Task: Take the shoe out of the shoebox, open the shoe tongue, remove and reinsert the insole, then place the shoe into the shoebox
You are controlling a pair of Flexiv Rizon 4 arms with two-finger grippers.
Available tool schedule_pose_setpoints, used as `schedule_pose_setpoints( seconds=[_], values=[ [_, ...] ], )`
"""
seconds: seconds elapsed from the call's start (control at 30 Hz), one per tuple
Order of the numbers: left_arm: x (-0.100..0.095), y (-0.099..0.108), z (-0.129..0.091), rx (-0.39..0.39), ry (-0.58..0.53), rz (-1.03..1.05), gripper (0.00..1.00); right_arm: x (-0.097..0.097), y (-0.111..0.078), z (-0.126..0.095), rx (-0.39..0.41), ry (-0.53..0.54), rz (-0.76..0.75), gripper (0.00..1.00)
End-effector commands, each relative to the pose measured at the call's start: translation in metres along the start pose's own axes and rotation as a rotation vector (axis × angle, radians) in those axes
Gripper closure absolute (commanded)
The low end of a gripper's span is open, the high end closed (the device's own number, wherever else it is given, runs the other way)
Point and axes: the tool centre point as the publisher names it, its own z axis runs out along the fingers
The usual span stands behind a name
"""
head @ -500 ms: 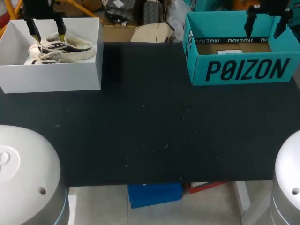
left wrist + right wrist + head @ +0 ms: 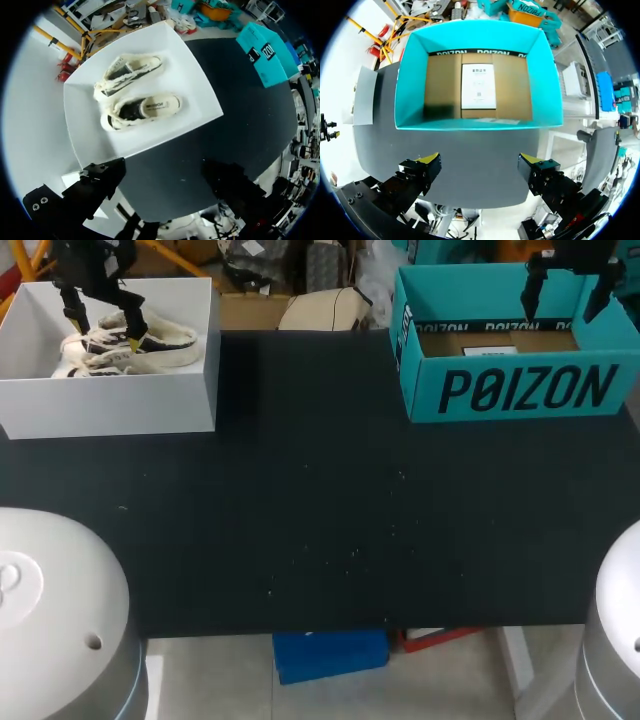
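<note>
Shoes: two cream pieces with dark panels are lying side by side inside a white box (image 2: 110, 405), which is sitting at the far left corner of the black worktop (image 2: 320, 500). In the left wrist view, one shoe (image 2: 142, 107) is lying nearer the claw and the other shoe (image 2: 132, 75) just beyond it. Both are showing their openings upward and are resting on the box floor.

The left claw (image 2: 102, 325) is hanging in front of the white box, short of the shoes. Its fingers are standing wide apart and are gripping nothing. From its own camera, the shoes are lying ahead of the fingers and clear of them.

A teal shoebox (image 2: 520, 390) is sitting at the far right of the worktop, well apart from the white box, with its open top facing up. Its brown floor is carrying a white label (image 2: 478, 86) and holding no shoe.

The right claw (image 2: 560, 310) is hovering in front of the teal shoebox, by its near wall. Its fingers are also spread wide and are holding nothing. In the right wrist view, the yellow tips are showing apart, with the shoebox ahead of them.
</note>
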Motion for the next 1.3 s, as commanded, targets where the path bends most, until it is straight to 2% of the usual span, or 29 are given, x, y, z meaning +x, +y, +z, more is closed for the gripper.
schedule_pose_setpoints(
  seconds=[0.03, 0.4, 0.43, 0.53, 0.7, 0.77, 0.83, 0.87, 1.0, 1.13, 1.2, 1.3],
  values=[
    [0.003, 0.009, 0.001, 0.178, -0.230, 0.913, 0.00, 0.000, 0.000, 0.000, 0.000, 0.000, 0.000, 0.00],
    [0.003, 0.009, 0.001, 0.178, -0.230, 0.913, 0.00, 0.000, 0.000, 0.000, 0.000, 0.000, 0.000, 0.00],
    [0.001, 0.009, 0.002, 0.200, -0.197, 0.955, 0.00, 0.000, 0.000, 0.000, 0.000, 0.000, 0.000, 0.00],
    [-0.008, 0.009, 0.002, 0.234, -0.199, 1.089, 0.00, 0.000, 0.000, 0.000, 0.000, 0.000, 0.000, 0.00],
    [-0.028, 0.002, 0.000, 0.270, -0.145, 1.187, 0.00, 0.000, 0.000, 0.000, 0.000, 0.000, 0.000, 0.00],
    [-0.033, -0.001, 0.000, 0.288, -0.120, 1.227, 0.08, 0.000, 0.000, 0.000, 0.000, 0.000, 0.000, 0.00],
    [-0.035, -0.004, 0.000, 0.282, -0.113, 1.263, 0.06, 0.000, 0.000, 0.000, 0.000, 0.000, 0.000, 0.00],
    [-0.037, -0.008, 0.001, 0.275, -0.068, 1.284, 0.05, 0.000, 0.000, 0.000, 0.000, 0.000, 0.000, 0.00],
    [-0.042, -0.017, 0.002, 0.226, -0.087, 1.297, 0.00, 0.000, 0.000, 0.000, 0.000, 0.000, 0.000, 0.00],
    [-0.052, -0.025, 0.005, 0.222, -0.059, 1.293, 0.10, 0.000, 0.000, 0.000, 0.000, 0.000, 0.000, 0.00],
    [-0.060, -0.030, 0.011, 0.188, -0.059, 1.277, 0.25, 0.000, 0.000, 0.000, 0.000, 0.000, 0.000, 0.00],
    [-0.070, -0.038, 0.020, 0.138, -0.052, 1.236, 0.32, 0.000, 0.000, 0.000, 0.000, 0.000, 0.000, 0.00]
  ],
)
